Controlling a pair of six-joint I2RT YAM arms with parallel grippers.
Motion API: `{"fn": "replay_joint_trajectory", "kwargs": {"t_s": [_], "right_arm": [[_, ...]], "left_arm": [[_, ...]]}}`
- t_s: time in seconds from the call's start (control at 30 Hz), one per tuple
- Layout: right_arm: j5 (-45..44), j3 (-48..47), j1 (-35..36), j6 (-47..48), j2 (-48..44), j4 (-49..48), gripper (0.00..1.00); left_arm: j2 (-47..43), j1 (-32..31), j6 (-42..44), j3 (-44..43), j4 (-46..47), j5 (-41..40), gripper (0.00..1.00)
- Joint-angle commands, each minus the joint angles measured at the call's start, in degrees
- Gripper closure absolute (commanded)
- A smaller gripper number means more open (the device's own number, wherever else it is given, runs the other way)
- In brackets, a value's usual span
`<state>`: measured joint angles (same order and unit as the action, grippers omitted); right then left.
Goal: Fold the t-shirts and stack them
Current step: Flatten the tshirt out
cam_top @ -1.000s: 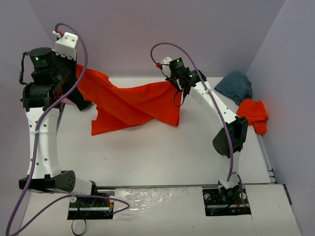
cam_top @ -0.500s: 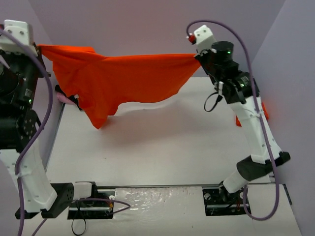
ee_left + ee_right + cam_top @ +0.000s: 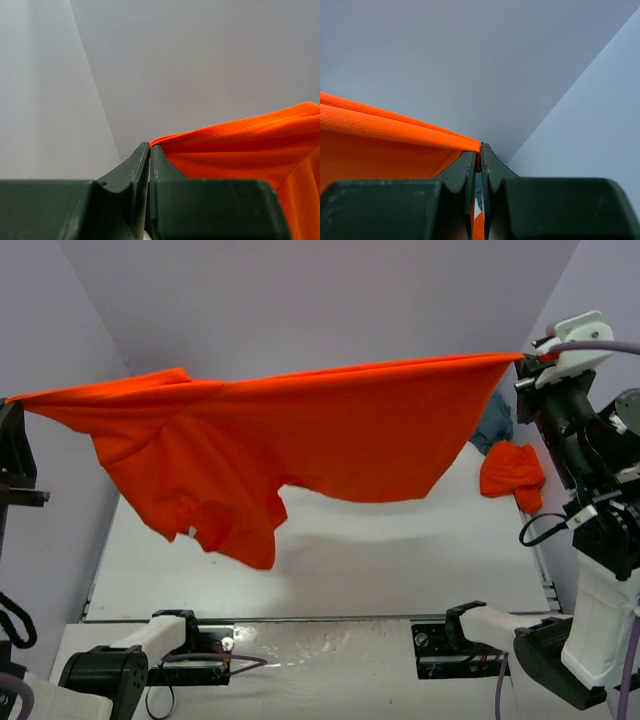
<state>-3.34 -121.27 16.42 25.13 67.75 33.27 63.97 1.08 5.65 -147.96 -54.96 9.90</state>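
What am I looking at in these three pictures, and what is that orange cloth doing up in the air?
Two robot arms, left and right, are bolted at the near edge of a white table. The wide picture looks down from above and behind them; the other two come from a camera on each wrist. The left tool and the right tool are each shut on one end of an orange t-shirt, holding it stretched in the air. On the table's far right lie a crumpled orange-red t-shirt and a teal-grey t-shirt, partly hidden.
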Motion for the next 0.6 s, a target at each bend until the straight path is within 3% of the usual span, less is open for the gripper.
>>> {"fn": "replay_joint_trajectory", "kwargs": {"t_s": [0.0,0.3,0.57], "right_arm": [[0.5,2.2,-3.5,-1.0,-2.8,-0.4,1.00],[4.5,8.7,-6.6,-1.4,-4.6,0.8,1.00],[5.9,17.0,-6.5,-1.0,4.3,-2.1,1.00]], "left_arm": [[0.3,0.1,0.4,-1.6,-1.3,-2.6,1.00],[0.5,-0.5,4.3,1.8,-5.9,4.4,1.00],[10.1,-0.5,6.5,18.2,-1.5,10.1,1.00]]}}
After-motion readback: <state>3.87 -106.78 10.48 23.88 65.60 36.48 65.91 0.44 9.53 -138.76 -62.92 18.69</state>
